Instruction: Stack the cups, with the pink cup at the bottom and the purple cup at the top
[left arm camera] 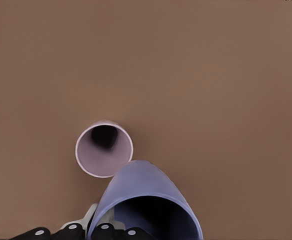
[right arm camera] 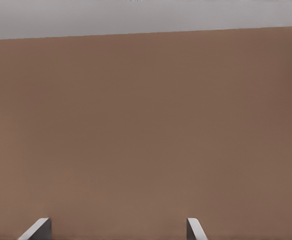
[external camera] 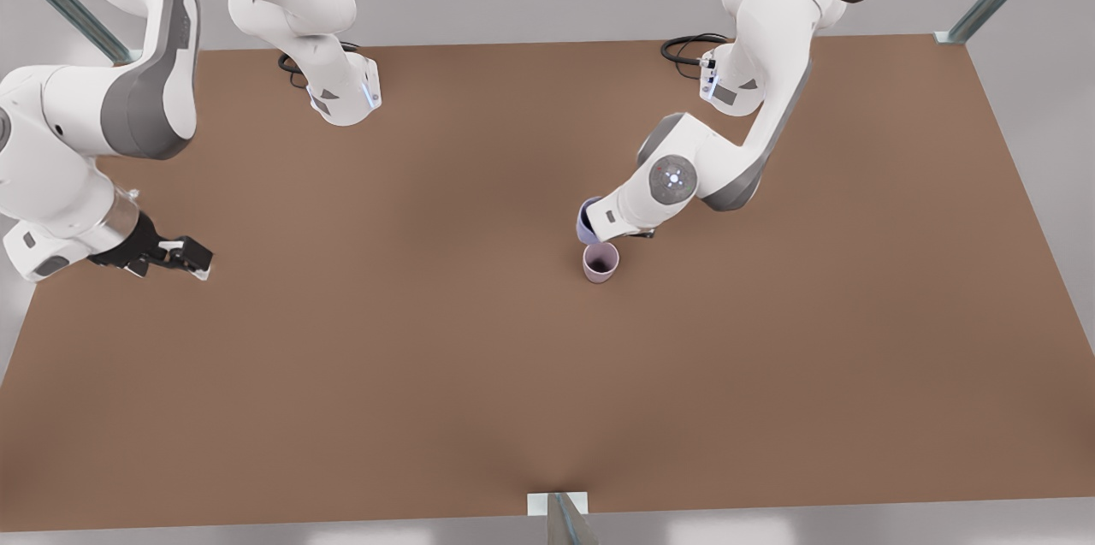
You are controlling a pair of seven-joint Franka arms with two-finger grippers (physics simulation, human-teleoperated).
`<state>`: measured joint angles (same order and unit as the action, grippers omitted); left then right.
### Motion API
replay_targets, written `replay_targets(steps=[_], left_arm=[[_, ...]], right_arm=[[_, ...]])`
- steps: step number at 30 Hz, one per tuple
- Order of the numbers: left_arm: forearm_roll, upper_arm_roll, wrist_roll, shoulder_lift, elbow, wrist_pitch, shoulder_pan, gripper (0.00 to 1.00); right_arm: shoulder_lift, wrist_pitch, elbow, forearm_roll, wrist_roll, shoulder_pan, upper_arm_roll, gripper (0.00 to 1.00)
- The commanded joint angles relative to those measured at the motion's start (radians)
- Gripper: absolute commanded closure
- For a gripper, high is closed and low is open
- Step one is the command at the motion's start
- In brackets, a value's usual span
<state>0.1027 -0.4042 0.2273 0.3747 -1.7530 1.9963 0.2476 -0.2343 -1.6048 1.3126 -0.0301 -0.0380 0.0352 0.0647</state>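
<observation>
The pink cup (external camera: pixel 600 261) (left arm camera: pixel 104 148) stands upright on the brown table, mouth up, near the middle. The purple cup (external camera: pixel 587 218) (left arm camera: pixel 146 195) hangs tilted just above and behind it, its lower edge overlapping the pink rim in the left wrist view. My left gripper (external camera: pixel 609 228) (left arm camera: pixel 102 231), on the arm at the front view's right, is shut on the purple cup's wall. My right gripper (external camera: pixel 184 258) (right arm camera: pixel 117 230) waits low over the table at the front view's far left, open with nothing between its fingers.
The brown table (external camera: pixel 428 374) spreads wide around the cups. Both arm bases (external camera: pixel 346 96) (external camera: pixel 731 87) stand at the back edge with black cables. A metal post (external camera: pixel 560 519) rises at the front edge.
</observation>
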Motion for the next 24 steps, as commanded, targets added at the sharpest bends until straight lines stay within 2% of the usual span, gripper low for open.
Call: replay_targets(steps=[1, 4, 6, 12, 15, 24], left_arm=[[-0.001, 0.001, 0.440, 0.012, 0.004, -0.016, 0.001, 0.79], [-0.014, 0.016, 0.435, 0.033, 0.052, -0.011, -0.001, 0.79], [-0.087, 0.015, 0.446, 0.035, 0.052, 0.012, -0.001, 0.79], [-0.087, 0.018, 0.449, 0.041, 0.067, 0.025, -0.001, 0.79], [-0.087, 0.024, 0.461, 0.056, 0.072, 0.052, -0.001, 0.79], [-0.092, 0.024, 0.462, 0.079, 0.056, 0.047, 0.001, 0.79]], right_arm=[[0.001, 0.020, -0.004, -0.001, 0.124, 0.002, 0.004, 0.00], [0.006, 0.020, -0.004, -0.021, 0.130, 0.000, 0.007, 0.00], [0.007, 0.022, -0.018, -0.028, 0.130, 0.002, 0.041, 0.00], [-0.003, 0.034, -0.016, -0.005, 0.121, 0.011, 0.040, 0.00], [-0.017, 0.026, -0.018, -0.007, -0.023, 0.017, 0.030, 0.00], [-0.019, 0.016, -0.019, -0.007, -0.025, 0.015, 0.030, 0.00]])
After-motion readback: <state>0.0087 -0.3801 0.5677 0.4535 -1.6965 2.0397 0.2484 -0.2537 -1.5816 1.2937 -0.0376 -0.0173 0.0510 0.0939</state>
